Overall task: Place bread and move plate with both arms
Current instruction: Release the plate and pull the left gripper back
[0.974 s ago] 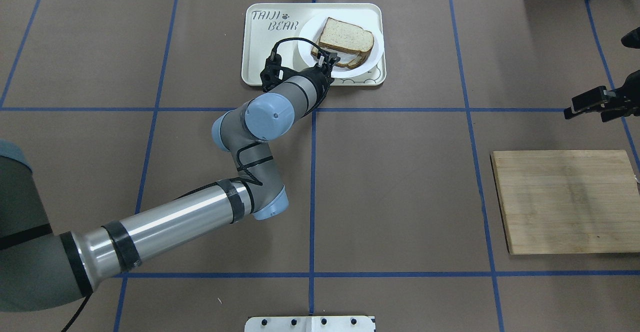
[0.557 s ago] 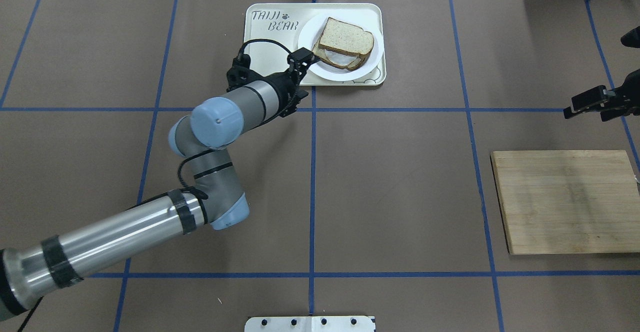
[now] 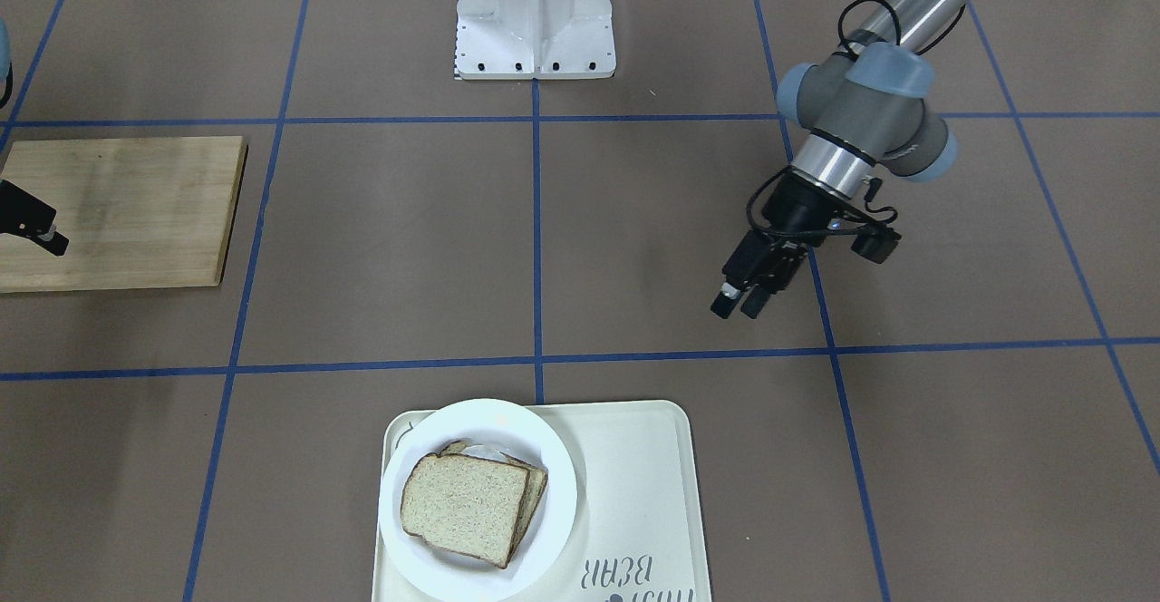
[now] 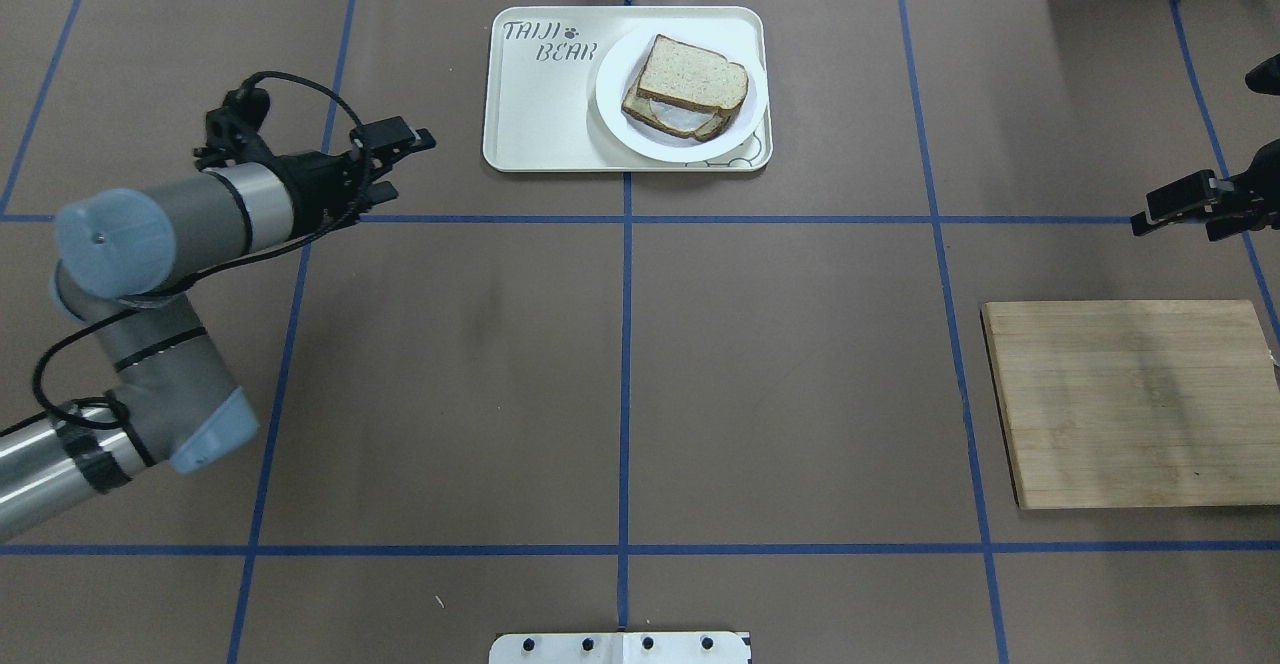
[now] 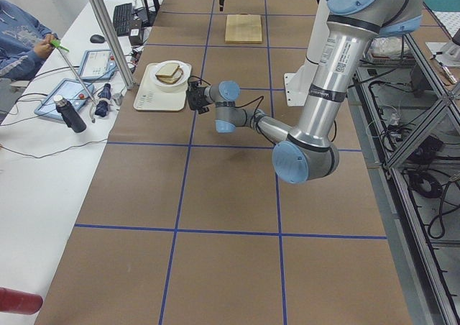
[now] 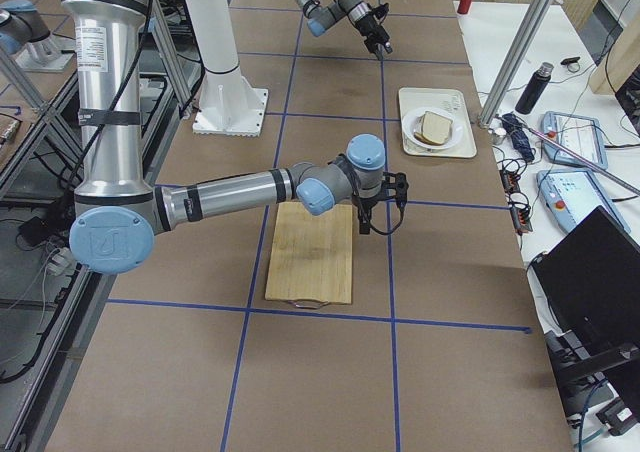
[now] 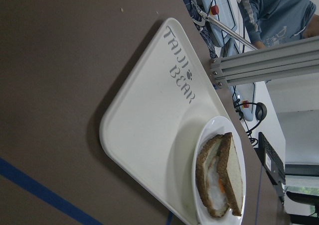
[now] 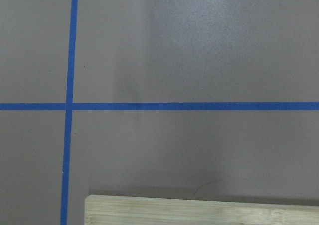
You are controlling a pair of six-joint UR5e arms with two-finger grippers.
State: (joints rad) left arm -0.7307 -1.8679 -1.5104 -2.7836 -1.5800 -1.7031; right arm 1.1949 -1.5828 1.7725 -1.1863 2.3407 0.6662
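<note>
The plain bread slice lies on top of an egg-topped slice on the white plate, at the far middle of the table. It also shows in the front view and the left wrist view. My left gripper is open and empty, well to the left of the plate and above the table; in the front view its fingers point down. My right gripper hovers at the far right edge, open and empty, beyond the cutting board.
The plate sits on the right half of a cream bear tray. A wooden cutting board lies at the right. The robot's white base plate is at the near edge. Blue tape lines grid the brown table.
My left gripper has pulled away from the plate and swung far to the left, empty. The bread stays on the plate. The right arm has not moved.
</note>
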